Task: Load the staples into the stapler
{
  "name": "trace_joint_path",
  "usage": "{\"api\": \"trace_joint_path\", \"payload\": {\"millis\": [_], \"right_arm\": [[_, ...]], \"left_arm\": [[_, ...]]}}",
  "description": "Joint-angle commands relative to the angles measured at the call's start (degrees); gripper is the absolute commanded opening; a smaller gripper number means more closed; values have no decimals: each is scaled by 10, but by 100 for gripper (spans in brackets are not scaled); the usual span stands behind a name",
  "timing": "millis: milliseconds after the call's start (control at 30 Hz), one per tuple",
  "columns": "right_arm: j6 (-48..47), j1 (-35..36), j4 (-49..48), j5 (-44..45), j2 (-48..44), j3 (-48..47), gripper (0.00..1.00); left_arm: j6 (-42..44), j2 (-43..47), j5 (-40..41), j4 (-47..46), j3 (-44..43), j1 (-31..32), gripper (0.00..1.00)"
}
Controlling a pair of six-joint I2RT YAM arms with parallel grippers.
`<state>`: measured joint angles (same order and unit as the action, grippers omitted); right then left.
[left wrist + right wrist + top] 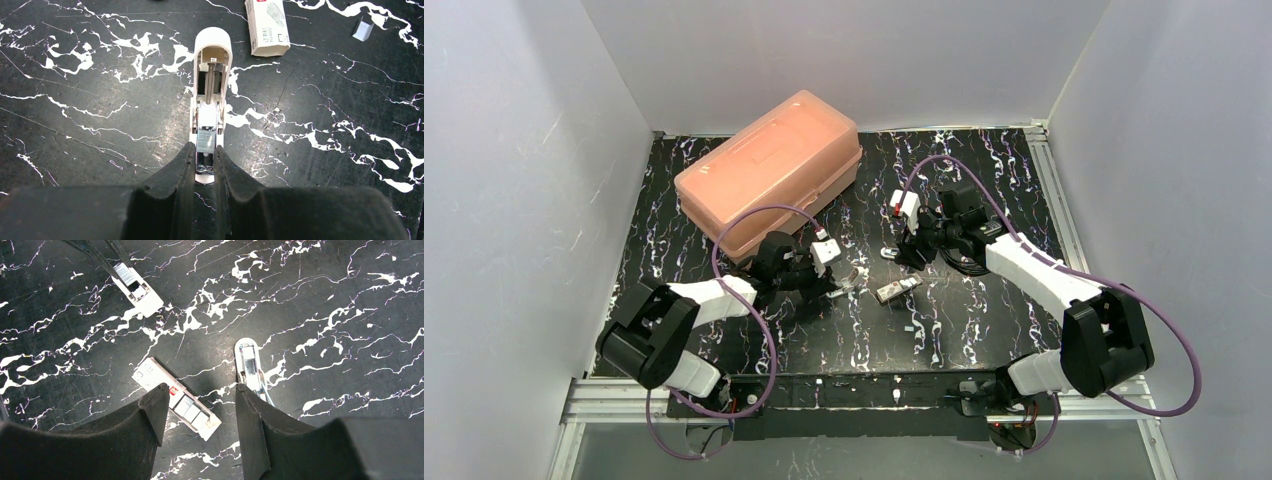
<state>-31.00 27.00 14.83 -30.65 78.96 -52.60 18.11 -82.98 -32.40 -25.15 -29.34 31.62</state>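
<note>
Stapler: open on the desk, magazine channel bared, its near end clamped by the left gripper (closed tight on it).
Right gripper: jaws spread, empty, above the staple box.
Risk: a skewed pinch could snap the thin staple strip or shove the box aside.

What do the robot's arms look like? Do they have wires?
Both are made of white tubes with chunky black joints. The left arm and the right arm each carry a looping purple cable. The left gripper and right gripper have two black wedge-shaped fingers.
</note>
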Motion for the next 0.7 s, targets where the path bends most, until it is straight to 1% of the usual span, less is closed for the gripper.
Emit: {"api": "trace_joint_path", "payload": {"millis": [0,667], "right_arm": [[2,-4,-16,-14,-14,7,59],[3,-8,-14,-16,-12,9,59]], "left_arm": [[-2,-6,-11,-2,2,2,0],[-6,-11,1,-3,-3,2,0]]}}
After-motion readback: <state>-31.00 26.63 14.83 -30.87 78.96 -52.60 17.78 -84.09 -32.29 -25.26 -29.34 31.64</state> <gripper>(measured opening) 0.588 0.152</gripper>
